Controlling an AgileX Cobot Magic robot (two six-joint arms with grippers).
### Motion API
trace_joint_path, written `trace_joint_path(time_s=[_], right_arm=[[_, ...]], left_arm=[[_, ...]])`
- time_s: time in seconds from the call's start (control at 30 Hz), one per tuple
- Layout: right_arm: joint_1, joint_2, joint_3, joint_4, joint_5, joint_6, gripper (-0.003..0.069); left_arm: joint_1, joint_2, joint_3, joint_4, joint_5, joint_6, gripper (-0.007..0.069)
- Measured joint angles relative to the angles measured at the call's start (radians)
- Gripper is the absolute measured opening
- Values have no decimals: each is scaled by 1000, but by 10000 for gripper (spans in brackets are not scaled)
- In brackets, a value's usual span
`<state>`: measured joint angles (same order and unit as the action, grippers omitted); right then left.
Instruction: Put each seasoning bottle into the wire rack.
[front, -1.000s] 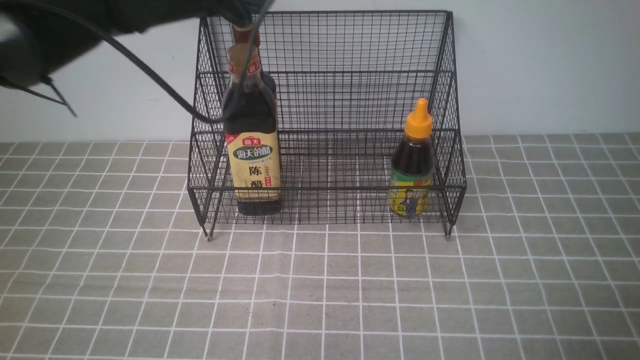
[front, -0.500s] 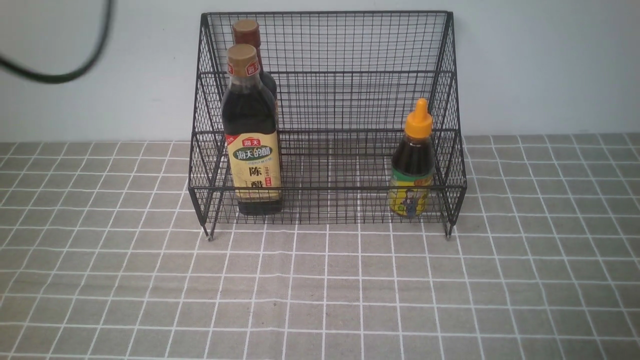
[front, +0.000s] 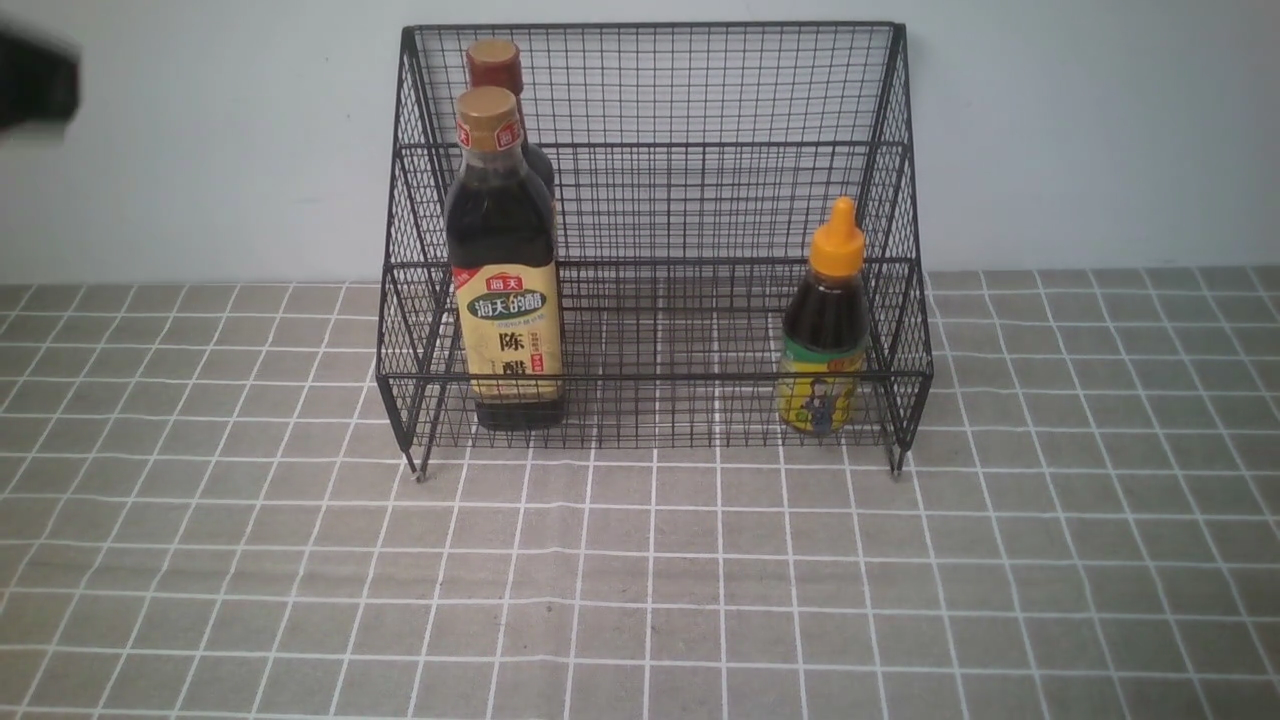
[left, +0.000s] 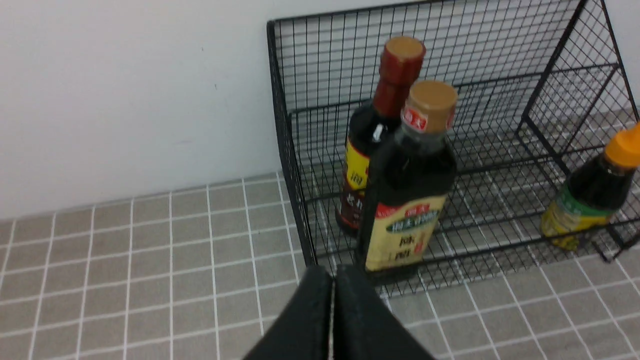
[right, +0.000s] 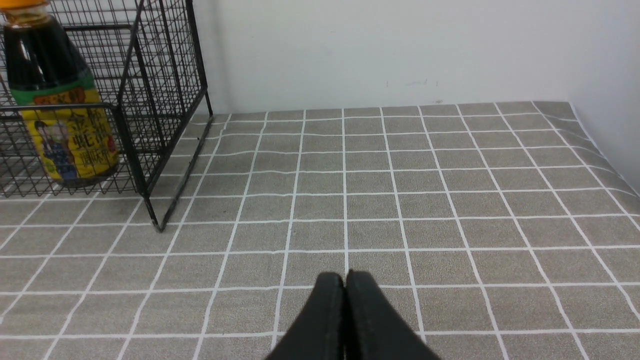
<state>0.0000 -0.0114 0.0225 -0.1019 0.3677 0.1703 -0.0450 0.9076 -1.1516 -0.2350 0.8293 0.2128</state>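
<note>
Both end effectors (left: 332, 285) (right: 345, 280) closed, empty.

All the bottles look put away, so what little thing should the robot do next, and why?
Probably just draw the left gripper back to rest. The gold-capped bottle, the brown-capped bottle behind it and the orange-nozzle bottle all stand upright inside the wire rack, and both grippers are shut on nothing, the right gripper over bare tablecloth.

The gold-capped bottle (front: 505, 260), left of centre in the front view, carries 海天 on a red tab, 海天的醋 on a green band, and 陈醋 on its beige label. Print on the orange-nozzle bottle (front: 826, 325) at right is too small to read.
</note>
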Motion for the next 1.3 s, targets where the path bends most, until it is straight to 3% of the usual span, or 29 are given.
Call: trace_joint_path(time_s=[0.27,0.43,0.73,0.93,1.3], right_arm=[[0,0,0,0,0,0,-12],[0,0,0,0,0,0,-12],[0,0,0,0,0,0,-12],[0,0,0,0,0,0,-12],[0,0,0,0,0,0,-12]], left_arm=[[0,-247,222,2,75,0,-7],[0,-325,234,-10,144,-3,-7],[0,-522,234,-14,107,-10,-7],[1,-625,319,26,2,-11,-7],[2,-898,1015,155,-467,-55,-7]])
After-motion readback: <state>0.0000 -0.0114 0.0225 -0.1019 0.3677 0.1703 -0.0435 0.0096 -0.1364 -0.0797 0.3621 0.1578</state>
